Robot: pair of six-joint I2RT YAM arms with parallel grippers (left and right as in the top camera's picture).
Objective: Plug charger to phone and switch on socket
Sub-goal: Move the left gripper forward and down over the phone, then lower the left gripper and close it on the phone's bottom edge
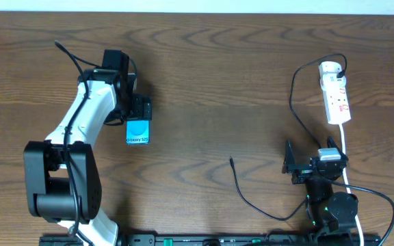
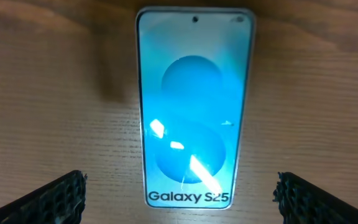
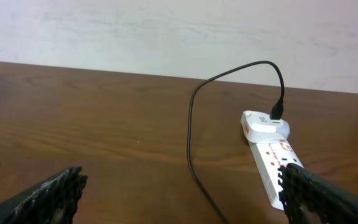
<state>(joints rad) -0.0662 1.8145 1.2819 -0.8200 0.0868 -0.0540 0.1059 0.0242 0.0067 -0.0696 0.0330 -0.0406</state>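
Observation:
The phone [image 1: 137,131] lies flat on the table at centre left, cyan screen up, "Galaxy S25" text at its near end; it fills the left wrist view [image 2: 194,106]. My left gripper [image 1: 139,109] is open just above the phone, its fingers [image 2: 179,198] apart on either side of it, holding nothing. The socket [image 1: 336,93] lies at the far right with the white charger block in its far end [image 3: 276,112]. The charger cable [image 1: 294,102] curves down to a loose tip [image 1: 231,160] at centre. My right gripper [image 1: 294,166] is open and empty, near the socket [image 3: 272,162].
The socket's white cord [image 1: 345,147] runs toward the near edge past my right arm. The charger cable loops on the table near the front [image 1: 265,208]. A pale wall [image 3: 166,31] stands behind the table's far edge.

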